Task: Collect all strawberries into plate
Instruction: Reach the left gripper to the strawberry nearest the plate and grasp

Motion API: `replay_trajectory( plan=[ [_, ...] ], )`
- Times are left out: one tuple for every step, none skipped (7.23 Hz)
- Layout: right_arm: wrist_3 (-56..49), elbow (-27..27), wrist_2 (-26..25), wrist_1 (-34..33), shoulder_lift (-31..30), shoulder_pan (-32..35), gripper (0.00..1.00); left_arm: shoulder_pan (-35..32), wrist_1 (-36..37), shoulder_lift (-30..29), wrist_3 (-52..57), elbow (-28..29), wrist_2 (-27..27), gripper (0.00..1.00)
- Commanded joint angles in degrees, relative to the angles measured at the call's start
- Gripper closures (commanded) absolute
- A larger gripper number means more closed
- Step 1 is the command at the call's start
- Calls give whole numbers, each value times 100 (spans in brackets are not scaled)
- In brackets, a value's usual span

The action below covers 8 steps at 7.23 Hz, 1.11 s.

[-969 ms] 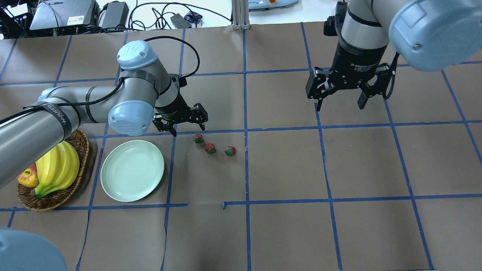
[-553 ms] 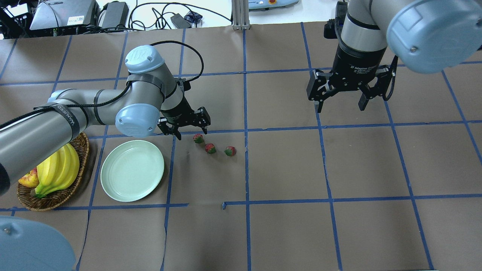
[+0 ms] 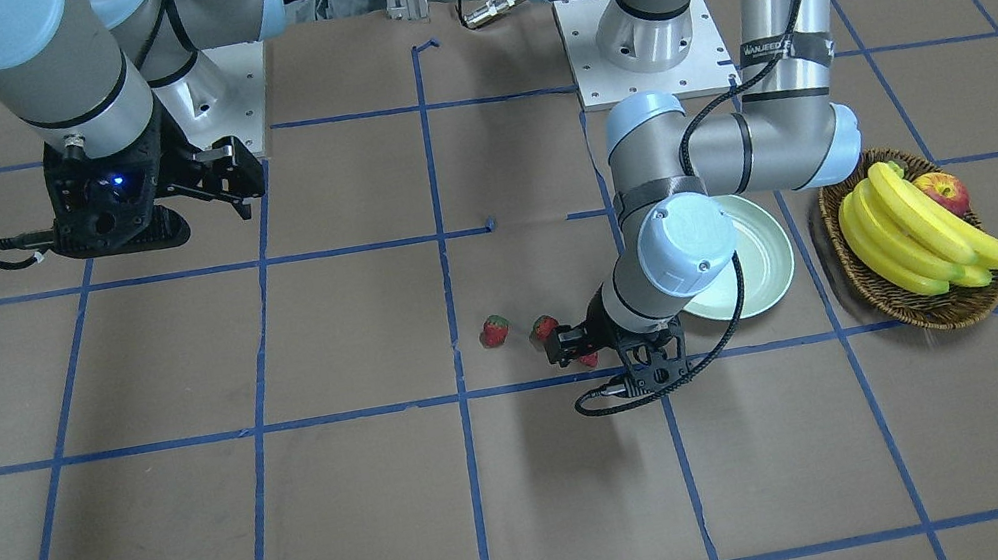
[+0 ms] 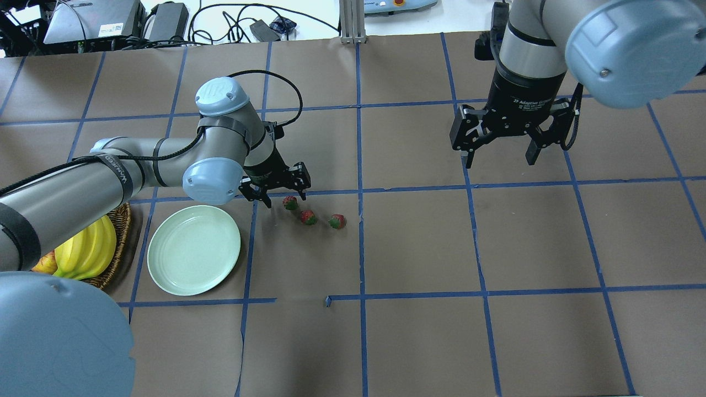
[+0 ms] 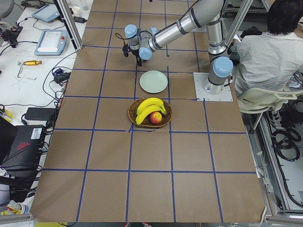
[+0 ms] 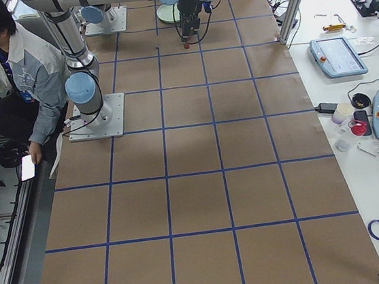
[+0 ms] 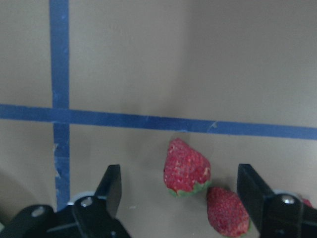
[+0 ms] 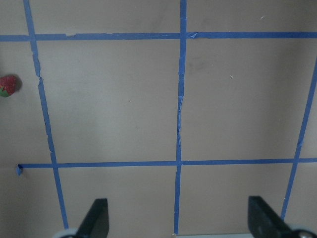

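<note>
Three red strawberries lie in a short row on the brown table: one [image 4: 290, 203] nearest the left arm, a middle one [image 4: 308, 217], and a far one [image 4: 337, 221]. The pale green plate [image 4: 193, 249] sits empty to their left. My left gripper [image 4: 285, 199] hangs open low over the nearest strawberry [image 7: 185, 168], which the left wrist view shows between the two fingers [image 7: 111, 186], with the middle berry [image 7: 227, 212] just beyond. In the front-facing view that gripper [image 3: 586, 346] partly hides this berry. My right gripper [image 4: 499, 160] is open and holds nothing, far off on the right.
A wicker basket [image 4: 116, 259] with bananas [image 4: 85, 251] and an apple [image 3: 943, 193] stands left of the plate, partly under the left arm. Blue tape lines grid the table. Cables and devices lie past the far edge. A person [image 5: 279, 42] sits behind the robot base.
My left arm has lowered, bringing its open gripper from just beside the nearest strawberry down over it. The right gripper has barely shifted. No strawberry has moved.
</note>
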Motion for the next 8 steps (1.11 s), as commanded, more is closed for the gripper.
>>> replay_trajectory(
  plan=[
    [0,91,-2,-19,-6,8,0,0,44,-66,27,6,22,40],
    [0,91,-2,-19,-6,8,0,0,44,-66,71,6,22,73],
    [0,91,7,-19,-6,8,0,-9,35,-66,80,6,22,100],
    [0,91,7,-10,-6,8,0,-9,9,-57,80,6,22,100],
    [0,91,7,-10,-6,8,0,0,-9,-48,97,15,22,100],
    [0,91,7,-19,-6,8,0,-9,-44,21,98,146,31,100],
    [0,91,7,-28,-6,8,0,0,-549,179,106,460,214,100],
    [0,91,7,-36,-6,-1,0,0,-998,224,176,768,477,100]
  ],
)
